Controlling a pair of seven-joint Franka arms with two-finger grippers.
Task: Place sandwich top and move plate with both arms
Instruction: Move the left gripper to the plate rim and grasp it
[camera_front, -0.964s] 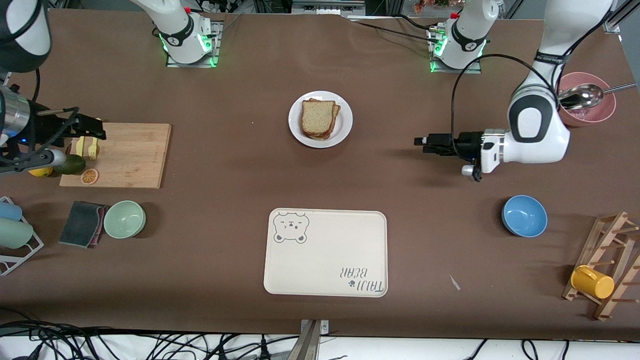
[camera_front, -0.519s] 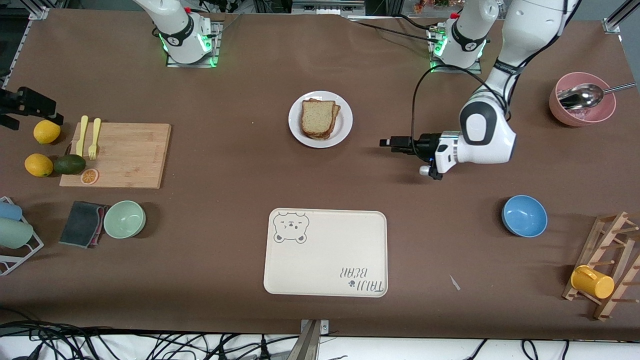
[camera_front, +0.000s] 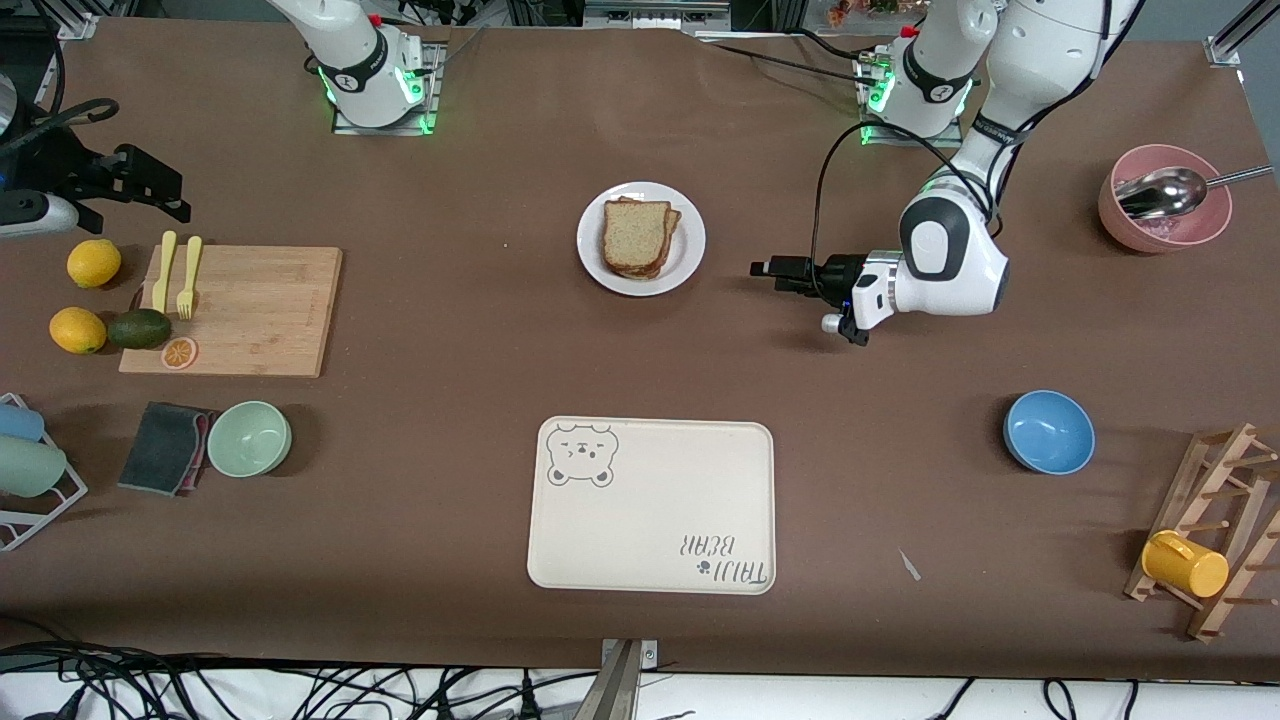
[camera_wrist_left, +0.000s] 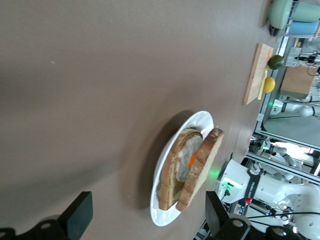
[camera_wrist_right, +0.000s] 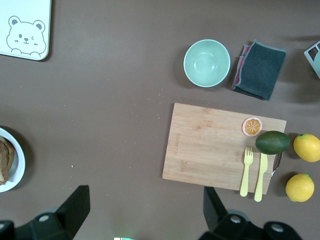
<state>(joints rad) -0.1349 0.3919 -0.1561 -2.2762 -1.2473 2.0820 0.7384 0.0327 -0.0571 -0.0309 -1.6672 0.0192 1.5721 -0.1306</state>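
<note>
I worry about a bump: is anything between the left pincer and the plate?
Nothing visible: only bare table separates the open left pincer from the plate, which carries the sandwich top.

Front view: high, facing the bases. Left wrist view: low, near the plate. Right wrist view: overhead, also catching that plate at frame's left edge.

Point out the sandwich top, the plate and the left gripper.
sandwich top (camera_front: 634, 235), front view, middle of the slice.
plate (camera_front: 690, 245), front view, bare rim.
left gripper (camera_front: 768, 268), front view, between its open fingertips.
</note>
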